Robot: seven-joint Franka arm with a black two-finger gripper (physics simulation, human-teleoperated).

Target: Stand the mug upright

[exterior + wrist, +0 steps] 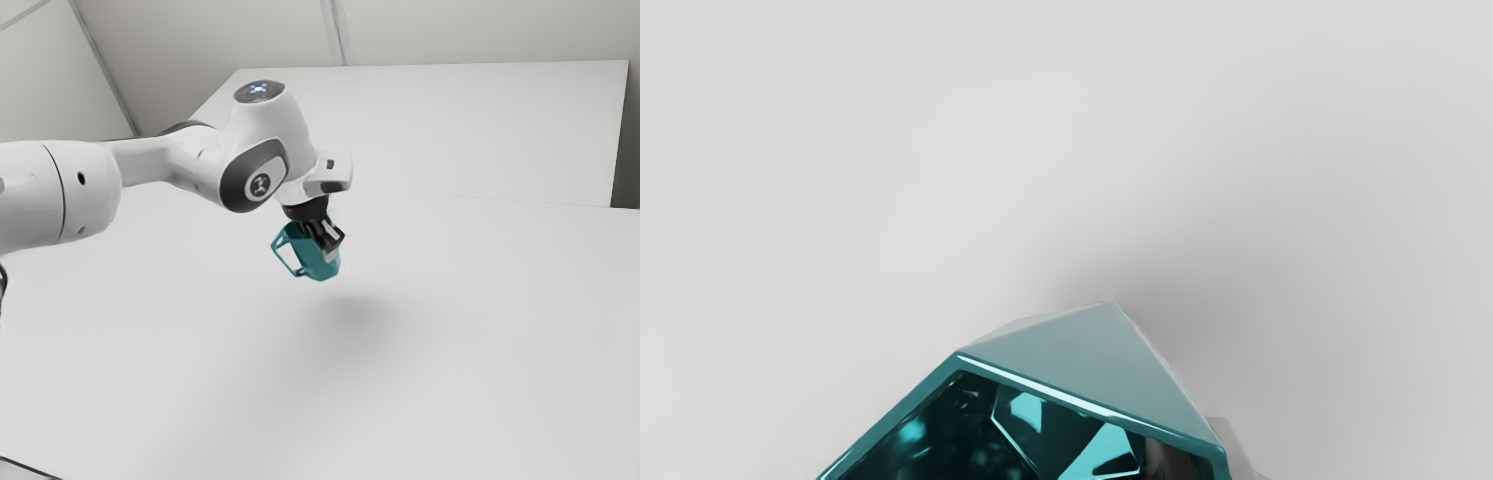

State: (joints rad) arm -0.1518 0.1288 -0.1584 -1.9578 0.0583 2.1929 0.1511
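Progress: the mug (318, 264) is in grasp and aloft, over the counter (480, 340), but not upright. It leans, with its mouth turned up and toward the exterior view's left and its base lower, toward the right of that view. Its handle (284, 262) is on the exterior view's left side. The shadow (360, 308) lies apart from the mug, consistent with clearance beneath it. Outstanding, in my judgement: bring the mug level, lower it until the base sits flat, then release. Letting go at the present tilt would risk a topple.

End effector (327, 243): closed on the mug's wall. In the wrist view a dark finger (1173, 461) is seen inside the mug, past the rim (1053, 390), with the paler tip of its mate (1234, 443) just outside. Slippage cannot be assessed.

Pose: the arm (60, 195) enters from the exterior view's left, reaches out above the counter and bends down at the wrist. The hand points mostly downward, with a slight slant toward the exterior view's right
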